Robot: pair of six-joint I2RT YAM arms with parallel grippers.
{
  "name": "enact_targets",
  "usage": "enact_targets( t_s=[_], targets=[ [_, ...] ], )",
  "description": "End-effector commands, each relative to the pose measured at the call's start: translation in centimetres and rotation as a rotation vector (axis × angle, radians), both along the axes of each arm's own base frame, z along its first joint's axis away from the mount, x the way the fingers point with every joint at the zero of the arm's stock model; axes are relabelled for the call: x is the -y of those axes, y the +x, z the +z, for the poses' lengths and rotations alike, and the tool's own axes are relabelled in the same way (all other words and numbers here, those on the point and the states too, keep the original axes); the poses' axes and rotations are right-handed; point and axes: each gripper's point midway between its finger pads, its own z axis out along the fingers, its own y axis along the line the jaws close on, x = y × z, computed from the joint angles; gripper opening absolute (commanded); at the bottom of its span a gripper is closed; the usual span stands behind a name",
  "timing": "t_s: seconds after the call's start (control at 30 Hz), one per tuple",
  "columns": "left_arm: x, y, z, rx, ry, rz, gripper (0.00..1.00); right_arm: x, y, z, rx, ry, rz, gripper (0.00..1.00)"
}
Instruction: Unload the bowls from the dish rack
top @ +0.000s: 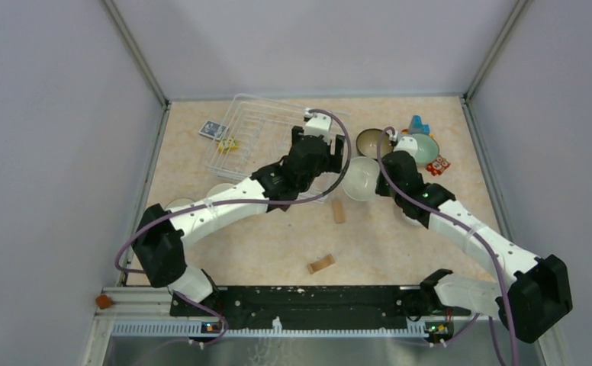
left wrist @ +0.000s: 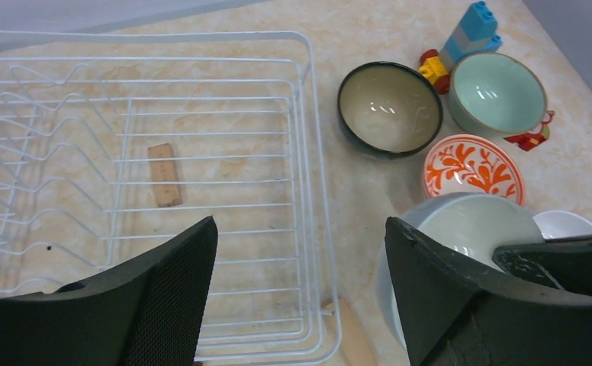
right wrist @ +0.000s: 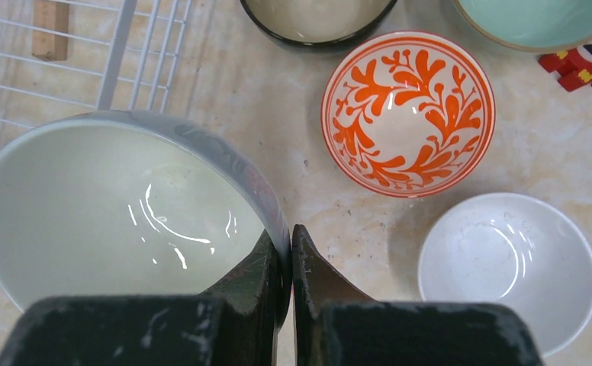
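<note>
The pale bowl with a grey outside [right wrist: 125, 206] sits just left of the right gripper [right wrist: 287, 244], whose two fingers are pinched tight on the near rim, one inside and one outside. It is beside the right edge of the dish rack [left wrist: 306, 137]; it hangs above the table. Beyond the right gripper's fingertips and slightly right is the orange-patterned bowl [right wrist: 409, 113]. The plain white bowl [right wrist: 506, 267] lies just to the right of the fingers. Further ahead stand the dark-rimmed beige bowl [left wrist: 390, 108] and the pale green bowl [left wrist: 497, 91], close together, with a blue toy brick [left wrist: 472, 27] and small red and yellow toy pieces around them. All these bowls lie outside the rack, to its right. The left gripper [left wrist: 300, 297] is spread wide, above the rack's right side, one finger over the wire floor and the other over the held bowl. Ahead of its left finger, inside the rack's outline, lies a small wooden block [left wrist: 165, 175]. Another block [left wrist: 354, 335] lies just outside the rack's near right corner.
</note>
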Motion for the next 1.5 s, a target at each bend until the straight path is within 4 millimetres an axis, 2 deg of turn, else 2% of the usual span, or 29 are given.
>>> enact_targets(
  t_s=[0.0, 0.13, 0.3, 0.47, 0.63, 0.7, 0.83, 0.97, 1.07, 1.23, 1.43, 1.47],
  targets=[
    [-4.6, 1.3, 1.3, 0.004, -0.039, 0.148, 0.85, 0.0, 0.3, -0.1, -0.005, 0.059, -0.052, 0.0],
    [-7.8, 2.4, -0.2, -0.106, -0.126, 0.17, 0.86, 0.2, -0.1, -1.7, -0.048, 0.069, -0.082, 0.0],
    [-11.5, 2.7, -0.4, -0.102, -0.188, 0.23, 0.86, 0.3, 0.2, -3.4, -0.101, 0.119, -0.117, 0.0],
    [-14.2, 2.4, -0.1, -0.077, -0.198, 0.3, 0.86, -0.5, 2.0, -4.9, -0.163, 0.266, -0.098, 0.0],
    [-16.1, 1.7, 0.2, -0.047, -0.197, 0.347, 0.86, -2.4, 4.0, -5.6, -0.196, 0.3, -0.048, 0.0],
    [-16.7, 1.4, 0.0, -0.037, -0.179, 0.364, 0.86, -2.2, 4.7, -6.3, -0.226, 0.276, -0.078, 0.0],
    [-18.6, 0.6, -0.6, -0.051, -0.172, 0.449, 0.87, -0.7, 5.9, -8.5, -0.283, 0.194, -0.199, 0.0],
    [-21.3, -0.5, -1.5, -0.06, -0.187, 0.579, 0.88, -0.4, 6.9, -9.4, -0.292, 0.166, -0.235, 0.0],
    [-23.2, -1.3, -2.3, -0.057, -0.156, 0.661, 0.9, -0.2, 7.4, -9.3, -0.27, 0.154, -0.254, 0.01],
    [-24.8, -1.8, -4.1, -0.08, -0.128, 0.715, 0.9, 0.3, 8.3, -7.9, -0.211, 0.137, -0.253, 0.18],
    [-26.2, -1.9, -6.4, -0.137, -0.174, 0.792, 0.91, 0.2, 8.5, -5.1, -0.142, 0.149, -0.211, 0.6],
    [-26.5, -2.0, -6.8, -0.145, -0.18, 0.814, 0.9, 0.2, 8.5, -4.6, -0.125, 0.149, -0.2, 0.62]
  ],
)
